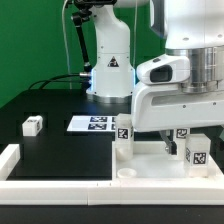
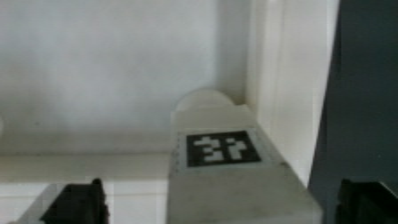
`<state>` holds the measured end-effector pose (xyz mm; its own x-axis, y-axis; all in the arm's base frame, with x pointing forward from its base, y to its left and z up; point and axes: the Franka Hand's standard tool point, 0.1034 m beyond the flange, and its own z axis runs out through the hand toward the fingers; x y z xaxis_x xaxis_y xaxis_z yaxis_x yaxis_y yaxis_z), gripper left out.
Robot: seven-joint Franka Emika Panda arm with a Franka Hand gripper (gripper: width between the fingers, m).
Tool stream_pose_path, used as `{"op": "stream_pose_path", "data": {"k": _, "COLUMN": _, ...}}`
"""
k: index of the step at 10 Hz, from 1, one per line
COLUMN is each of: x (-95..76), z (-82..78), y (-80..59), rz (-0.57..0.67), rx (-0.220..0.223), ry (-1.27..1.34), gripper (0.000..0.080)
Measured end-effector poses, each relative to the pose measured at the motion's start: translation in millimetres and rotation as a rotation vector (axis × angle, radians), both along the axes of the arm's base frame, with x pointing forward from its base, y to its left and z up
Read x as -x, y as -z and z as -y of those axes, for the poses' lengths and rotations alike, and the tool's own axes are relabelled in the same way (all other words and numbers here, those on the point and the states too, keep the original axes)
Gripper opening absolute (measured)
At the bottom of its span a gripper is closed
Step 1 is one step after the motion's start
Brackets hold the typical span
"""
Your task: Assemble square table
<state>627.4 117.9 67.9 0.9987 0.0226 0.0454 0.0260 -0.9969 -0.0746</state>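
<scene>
A black table (image 1: 60, 150) fills the foreground under bright, even light. Behind it stands a plain green wall (image 1: 30, 35), with what may be a darker strip along the table's far edge, though the view is too coarse to tell.

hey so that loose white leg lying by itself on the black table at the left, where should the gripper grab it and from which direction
Take the loose leg across its narrow middle, coming straight down from above. It lies flat and alone on the black table, well apart from the marker board and the tabletop, so both long sides look free for the fingers. The gripper appears open.
</scene>
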Motion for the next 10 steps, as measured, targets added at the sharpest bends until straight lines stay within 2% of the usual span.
{"op": "stream_pose_path", "data": {"k": 2, "x": -0.1, "z": 0.5, "y": 0.0, "rz": -0.001, "rx": -0.001, "ry": 0.015, "gripper": 0.0367}}
{"op": "stream_pose_path", "data": {"k": 3, "x": -0.1, "z": 0.2, "y": 0.0, "rz": -0.007, "rx": -0.006, "ry": 0.098, "gripper": 0.0288}}
{"op": "stream_pose_path", "data": {"k": 7, "x": -0.7, "z": 1.2, "y": -0.6, "rz": -0.033, "rx": -0.022, "ry": 0.421, "gripper": 0.0288}}
{"op": "stream_pose_path", "data": {"k": 10, "x": -1.6, "z": 3.2, "y": -5.1, "rz": -0.103, "rx": -0.039, "ry": 0.828, "gripper": 0.0289}}
